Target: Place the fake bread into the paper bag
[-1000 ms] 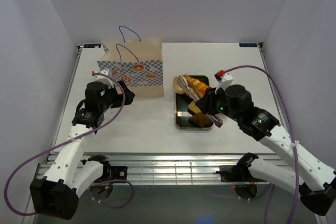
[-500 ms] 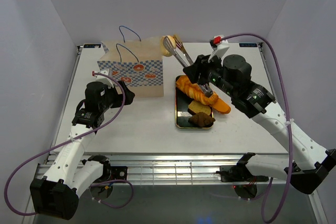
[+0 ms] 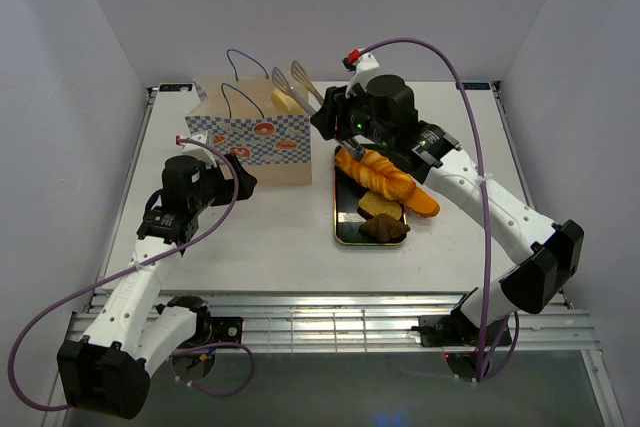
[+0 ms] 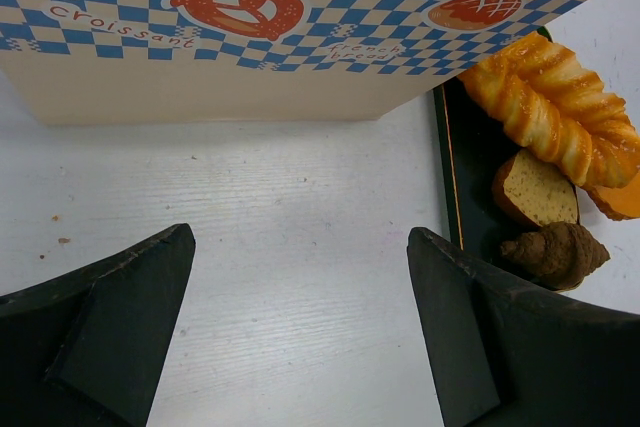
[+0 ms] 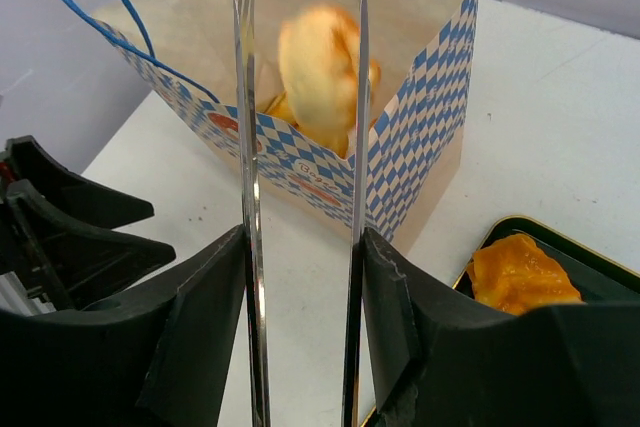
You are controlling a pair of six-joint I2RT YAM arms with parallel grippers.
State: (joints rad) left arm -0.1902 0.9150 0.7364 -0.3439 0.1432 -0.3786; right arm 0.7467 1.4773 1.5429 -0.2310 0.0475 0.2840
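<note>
Item: round roll, pale golden. We logged it over the open mouth of the paper bag, carried there from the green tray within the last second. It was blurred, so possibly already dropping.

Right gripper: clamped on the handles of the metal tongs, whose blades stood either side of the roll.

Left gripper: jaws wide, holding nothing, facing the bag's checkered front, unmoved.

Remaining on the tray: twisted loaf, orange baguette, bread slice, brown croissant.

We judged one piece all but delivered, with four still to transfer.
</note>
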